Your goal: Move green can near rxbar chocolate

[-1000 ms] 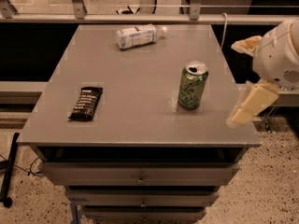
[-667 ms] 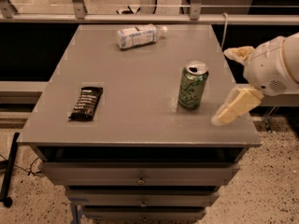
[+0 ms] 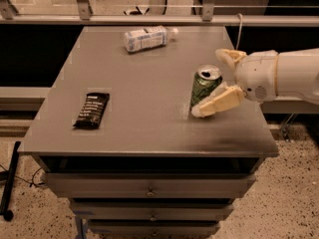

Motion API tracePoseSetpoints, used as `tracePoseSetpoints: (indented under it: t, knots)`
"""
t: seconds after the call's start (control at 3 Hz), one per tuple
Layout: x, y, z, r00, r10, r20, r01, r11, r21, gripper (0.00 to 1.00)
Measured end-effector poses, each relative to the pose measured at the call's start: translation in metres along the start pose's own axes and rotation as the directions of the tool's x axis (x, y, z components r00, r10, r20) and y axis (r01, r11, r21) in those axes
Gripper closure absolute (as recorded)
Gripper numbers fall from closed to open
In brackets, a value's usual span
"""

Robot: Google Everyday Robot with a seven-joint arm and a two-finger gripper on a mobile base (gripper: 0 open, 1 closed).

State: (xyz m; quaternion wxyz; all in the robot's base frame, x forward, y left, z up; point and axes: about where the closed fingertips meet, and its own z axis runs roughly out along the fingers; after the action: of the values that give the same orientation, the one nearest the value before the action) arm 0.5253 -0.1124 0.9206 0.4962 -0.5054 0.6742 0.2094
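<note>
While the green can (image 3: 204,85) stands upright on the right half of the desk (image 3: 149,93), near its right edge, the end effector (image 3: 208,83) is placed around it, entering from the right on a white arm (image 3: 294,76). Its 2 cream fingers (image 3: 219,99) are spread apart: 1 crosses in front of the can's lower part, the other sits behind and to the right of the silver top. Whether either finger touches the can cannot be determined.

The can's pull tab and opening are visible on top. Pale lettering shows on its side but cannot be read.

The black snack bar (image 3: 92,109) lies flat near the desk's left front edge, well apart from the can. Lines of white text run along the wrapper; none is legible.

1 clear plastic bottle (image 3: 147,38) lies on its side near the desk's far edge, cap pointing right. Its white label carries dark print that cannot be read.

Drawers (image 3: 149,185) sit below the desk top.
</note>
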Motion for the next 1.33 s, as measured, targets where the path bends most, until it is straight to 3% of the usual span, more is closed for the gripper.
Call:
tracePoseSetpoints:
  t: [0.33, 0.67, 1.33]
  knots:
    - [-0.015, -0.001, 0.024, 0.987, 0.063, 0.147, -0.062, 0.998, -0.011, 0.14]
    - [-0.017, 0.001, 0.036, 0.97, 0.107, 0.217, -0.106, 0.9942, -0.017, 0.37]
    - [-0.008, 0.003, 0.038, 0.96, 0.14, 0.243, -0.14, 0.99, -0.02, 0.83]
